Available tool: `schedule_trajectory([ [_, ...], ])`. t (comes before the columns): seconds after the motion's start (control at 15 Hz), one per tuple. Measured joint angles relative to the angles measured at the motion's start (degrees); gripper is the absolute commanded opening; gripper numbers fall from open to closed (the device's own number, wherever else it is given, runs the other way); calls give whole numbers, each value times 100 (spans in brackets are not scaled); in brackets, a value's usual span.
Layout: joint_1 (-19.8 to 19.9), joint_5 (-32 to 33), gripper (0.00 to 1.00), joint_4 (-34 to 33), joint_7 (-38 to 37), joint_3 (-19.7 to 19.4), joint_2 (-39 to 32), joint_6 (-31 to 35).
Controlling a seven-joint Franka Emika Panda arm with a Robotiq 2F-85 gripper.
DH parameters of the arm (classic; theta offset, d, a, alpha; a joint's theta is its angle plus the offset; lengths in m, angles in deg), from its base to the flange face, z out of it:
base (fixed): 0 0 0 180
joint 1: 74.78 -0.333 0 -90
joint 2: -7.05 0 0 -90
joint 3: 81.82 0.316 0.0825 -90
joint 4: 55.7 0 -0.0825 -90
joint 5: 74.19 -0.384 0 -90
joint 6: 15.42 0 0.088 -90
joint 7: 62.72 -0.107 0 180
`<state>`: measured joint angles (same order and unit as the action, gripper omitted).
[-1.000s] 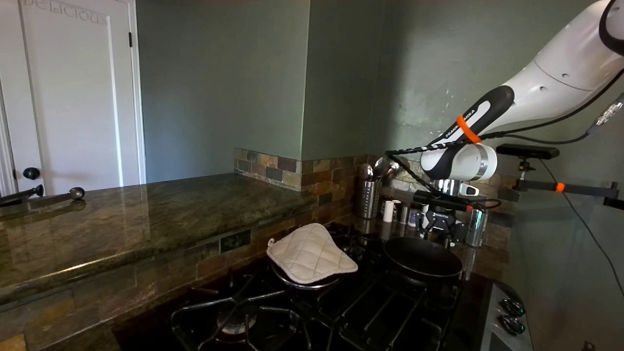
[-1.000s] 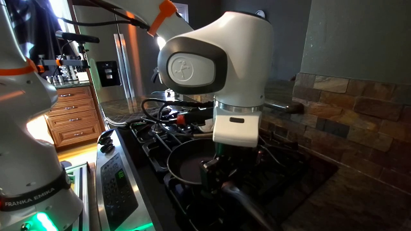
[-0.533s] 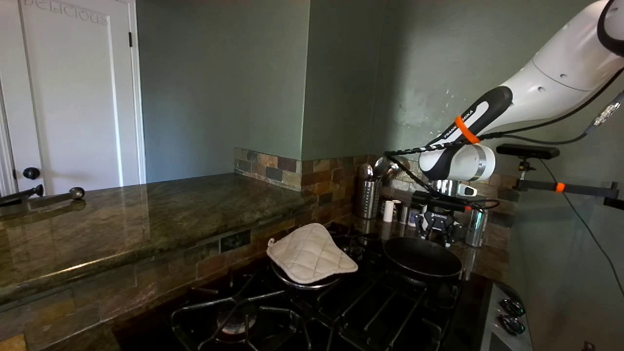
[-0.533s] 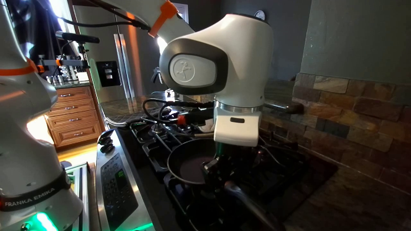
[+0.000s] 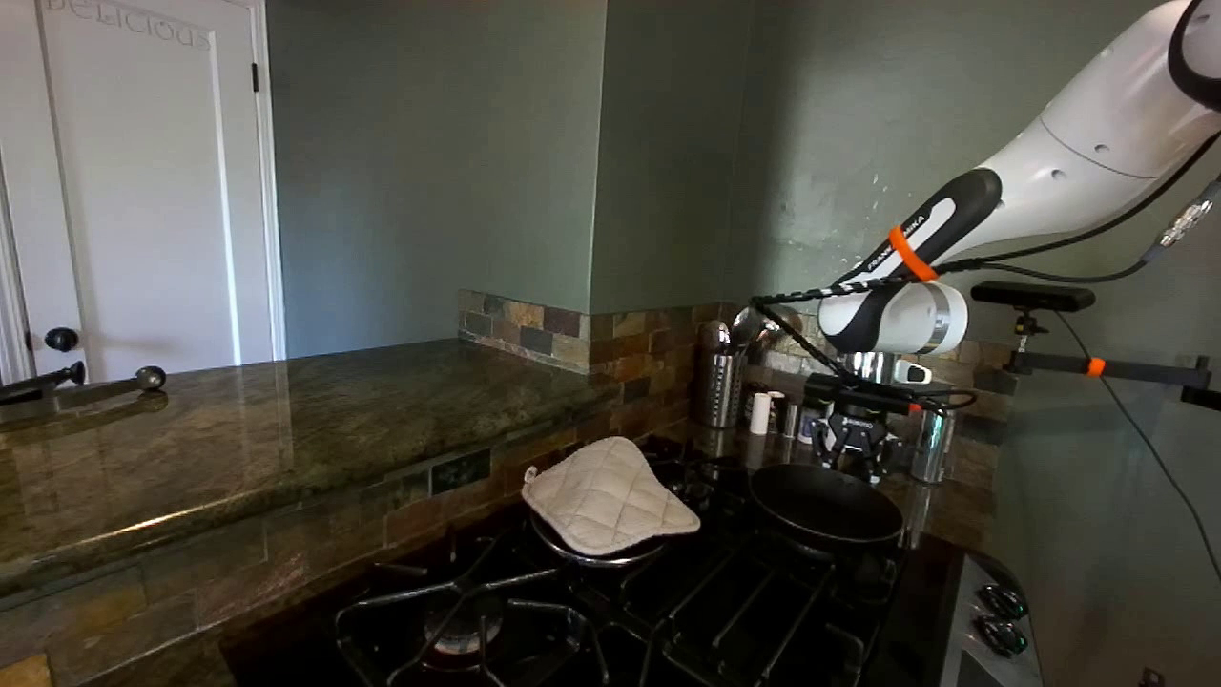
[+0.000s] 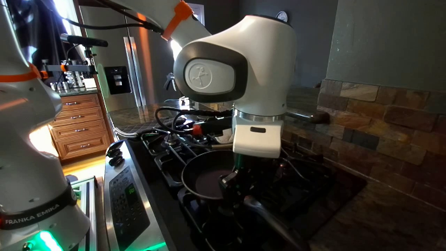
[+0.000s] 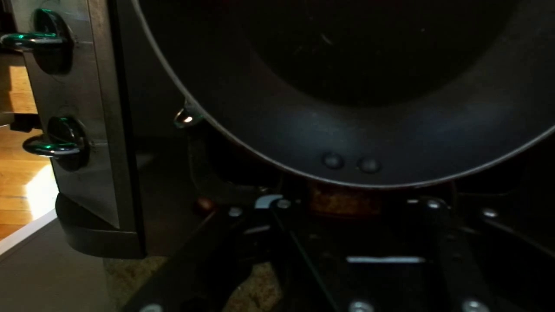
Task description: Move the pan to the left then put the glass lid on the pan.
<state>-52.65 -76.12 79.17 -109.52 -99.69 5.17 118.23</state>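
Note:
The dark round pan (image 5: 825, 506) sits level on a stove burner in both exterior views, its grey inside (image 7: 347, 143) filling the top of the wrist view. My gripper (image 5: 854, 468) points down at the handle side of the pan. In the wrist view its fingers (image 7: 282, 206) stand on either side of the reddish-brown handle base (image 7: 345, 200), shut on it just outside the rim. The rest of the handle (image 6: 271, 219) sticks out past the gripper. A whitish quilted cloth (image 5: 610, 496) lies over a shiny-rimmed round piece, apparently the glass lid (image 5: 610, 560), mostly hidden, on a neighbouring burner.
Black burner grates (image 5: 763, 620) surround the pan. Behind the gripper stand a steel utensil canister (image 5: 723, 391), small bottles (image 5: 760, 414) and a shiny canister (image 5: 932, 444). A granite ledge (image 5: 334, 401) and the knob panel (image 6: 129, 198) border the stove.
The gripper's fingers have come together on the pan's handle. Arm and gripper have shifted very slightly; the pan has hardly moved. The quilted cloth lies as before.

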Motion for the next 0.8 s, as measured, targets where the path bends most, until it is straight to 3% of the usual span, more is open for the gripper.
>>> schedule_trajectory([
  [0.8,-376,-11,23,41,195,84,31,0],
])
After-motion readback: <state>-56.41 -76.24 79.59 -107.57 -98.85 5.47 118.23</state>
